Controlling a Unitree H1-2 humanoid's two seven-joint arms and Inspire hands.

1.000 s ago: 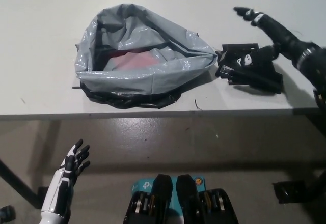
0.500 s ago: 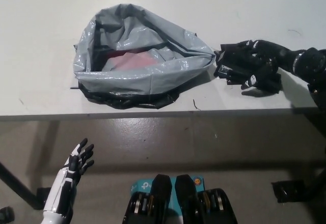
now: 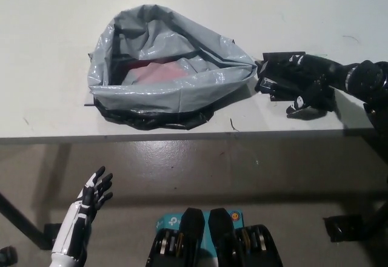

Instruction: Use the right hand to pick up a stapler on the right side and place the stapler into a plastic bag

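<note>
The black stapler (image 3: 272, 79) lies on the white table (image 3: 54, 48), just right of the grey plastic bag (image 3: 151, 94). My black right hand (image 3: 306, 80) rests on the stapler's right part, with fingers open over its top and the thumb on its near side. Black on black hides the exact contact. The stapler still sits on the table. The bag lies with its mouth open upward and a reddish thing (image 3: 159, 73) inside. My white left hand (image 3: 86, 209) hangs below the table's front edge at lower left, open and holding nothing.
The table's front edge (image 3: 182, 138) runs across the picture's middle, with grey floor (image 3: 200, 170) below it. A black object (image 3: 345, 227) stands on the floor at lower right. A dark table leg (image 3: 21, 221) shows at lower left.
My right hand came down from above the stapler onto it and its fingers stayed open. The bag and stapler have stayed put; my left hand has shifted slightly.
</note>
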